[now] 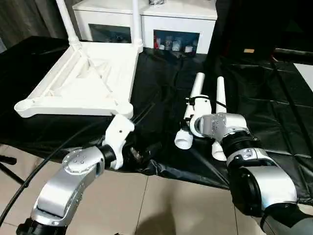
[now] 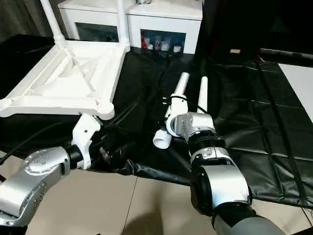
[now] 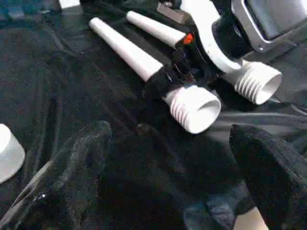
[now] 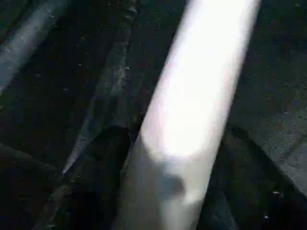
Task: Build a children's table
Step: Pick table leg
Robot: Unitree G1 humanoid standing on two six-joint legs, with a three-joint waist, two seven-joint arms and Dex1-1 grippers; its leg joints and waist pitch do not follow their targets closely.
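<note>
White plastic rectangular table top [image 1: 83,81]: laid underside up, ribbed, with rounded corner sockets, on the black-covered table [image 1: 264,98] at about ten o'clock in the head views. Two long white tapered round legs are seen standing upright in its far sockets, one [image 1: 67,22] at the far left corner, the other [image 1: 137,24] at the far right corner.

Two loose white tapered legs: laid side by side on the black cover at centre, threaded wide ends toward the near table edge. The left-hand leg [image 1: 192,110] is straddled by the right gripper [image 3: 180,72]; its black fingers [image 3: 156,84] are set on either side of the shaft just above the threaded end, partly closed about it. The other leg [image 1: 220,98] lies just beside, at three o'clock of the first.

Left gripper [image 3: 168,187]: its black fingers [image 3: 72,177] are spread wide and hold nothing, at the near table edge, at about seven o'clock of the straddled leg and apart from it.

White cabinet with glass doors [image 1: 176,27]: beyond the table, twelve o'clock.
</note>
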